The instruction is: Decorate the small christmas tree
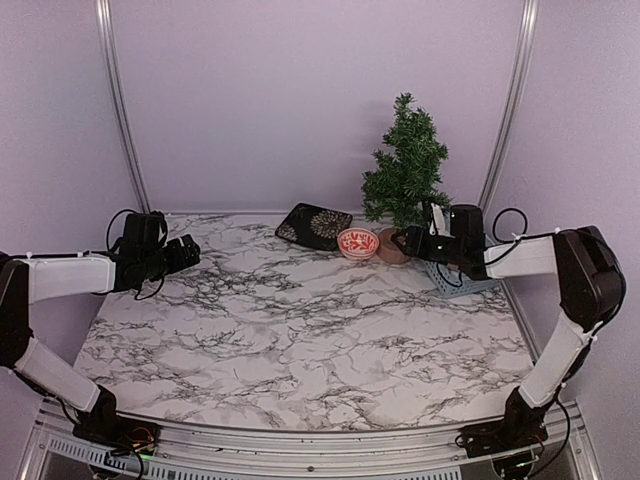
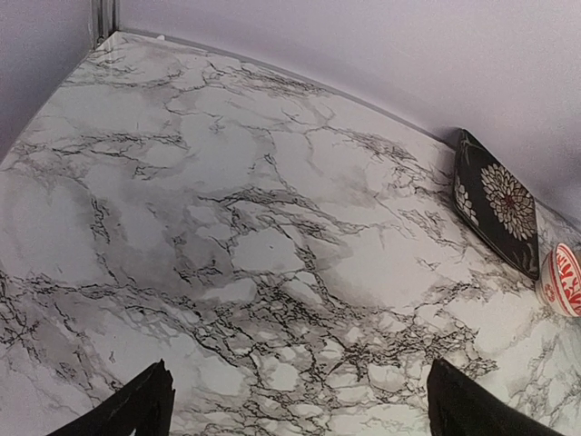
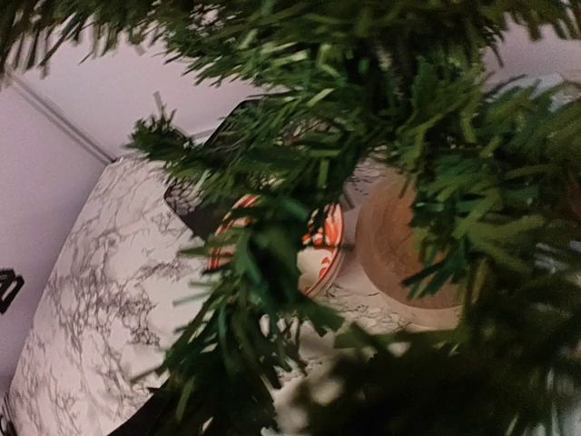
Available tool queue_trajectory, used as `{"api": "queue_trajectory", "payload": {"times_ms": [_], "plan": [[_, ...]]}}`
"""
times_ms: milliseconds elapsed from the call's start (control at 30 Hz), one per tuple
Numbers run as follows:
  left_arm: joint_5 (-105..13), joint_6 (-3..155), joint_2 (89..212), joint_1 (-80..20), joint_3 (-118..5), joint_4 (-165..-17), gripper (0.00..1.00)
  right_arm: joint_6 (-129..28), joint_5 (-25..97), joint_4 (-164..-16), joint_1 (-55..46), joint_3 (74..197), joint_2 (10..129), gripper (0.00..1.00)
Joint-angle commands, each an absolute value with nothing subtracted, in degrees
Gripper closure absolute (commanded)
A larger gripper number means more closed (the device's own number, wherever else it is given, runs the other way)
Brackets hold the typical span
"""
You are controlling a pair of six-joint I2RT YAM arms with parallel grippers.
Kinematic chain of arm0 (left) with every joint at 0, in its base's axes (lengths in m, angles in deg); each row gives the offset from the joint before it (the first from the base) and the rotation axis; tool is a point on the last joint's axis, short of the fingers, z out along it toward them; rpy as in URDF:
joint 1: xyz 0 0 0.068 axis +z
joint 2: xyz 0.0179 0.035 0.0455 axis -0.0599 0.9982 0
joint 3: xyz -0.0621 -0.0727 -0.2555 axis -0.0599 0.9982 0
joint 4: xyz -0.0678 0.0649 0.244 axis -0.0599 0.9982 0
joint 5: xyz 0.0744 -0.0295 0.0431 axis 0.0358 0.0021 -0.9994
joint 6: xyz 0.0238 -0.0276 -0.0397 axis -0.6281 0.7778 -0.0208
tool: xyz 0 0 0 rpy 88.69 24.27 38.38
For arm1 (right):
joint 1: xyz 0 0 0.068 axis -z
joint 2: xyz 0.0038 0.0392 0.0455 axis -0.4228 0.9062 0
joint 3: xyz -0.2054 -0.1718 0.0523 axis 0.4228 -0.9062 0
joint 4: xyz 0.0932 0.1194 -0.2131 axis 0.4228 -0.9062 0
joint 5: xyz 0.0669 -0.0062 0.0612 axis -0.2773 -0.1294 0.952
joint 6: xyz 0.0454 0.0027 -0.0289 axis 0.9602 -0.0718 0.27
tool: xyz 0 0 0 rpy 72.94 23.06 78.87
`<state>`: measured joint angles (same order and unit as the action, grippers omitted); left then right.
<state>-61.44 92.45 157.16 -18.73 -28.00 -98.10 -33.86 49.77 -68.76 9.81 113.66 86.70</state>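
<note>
Rearward, small christmas tree point(image 1: 405, 170), near table point(image 1: 300, 330) edge

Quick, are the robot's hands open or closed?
Left gripper: open, empty.
Right gripper: low beside the tree; partly open, branches hide one of its fingers.

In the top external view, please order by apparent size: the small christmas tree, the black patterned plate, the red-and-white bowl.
1. small christmas tree
2. black patterned plate
3. red-and-white bowl
They stand close together, so distance hardly distorts this.
</note>
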Motion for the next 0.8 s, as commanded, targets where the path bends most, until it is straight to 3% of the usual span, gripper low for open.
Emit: {"api": "queue_trajectory", "payload": {"times_ms": [0,167,567,767], "plan": [[-63.20,93.14,156.68,-18.89,-29.82,-100.08,0.01,-29.86,41.38,-71.35,9.04,119.23,90.47,0.45],[-63.39,93.53,157.31,-18.85,-30.13,-100.16,0.01,-26.41,33.83,-69.44,8.31,118.96,92.93,0.53],[-62.85,94.02,157.13,-18.89,-30.02,-100.65,0.01,-22.05,25.09,-63.02,8.31,121.64,100.28,0.60],[-62.82,94.03,157.06,-18.86,-29.73,-100.93,0.01,-19.46,24.89,-54.00,8.31,116.48,99.83,0.59]]}}
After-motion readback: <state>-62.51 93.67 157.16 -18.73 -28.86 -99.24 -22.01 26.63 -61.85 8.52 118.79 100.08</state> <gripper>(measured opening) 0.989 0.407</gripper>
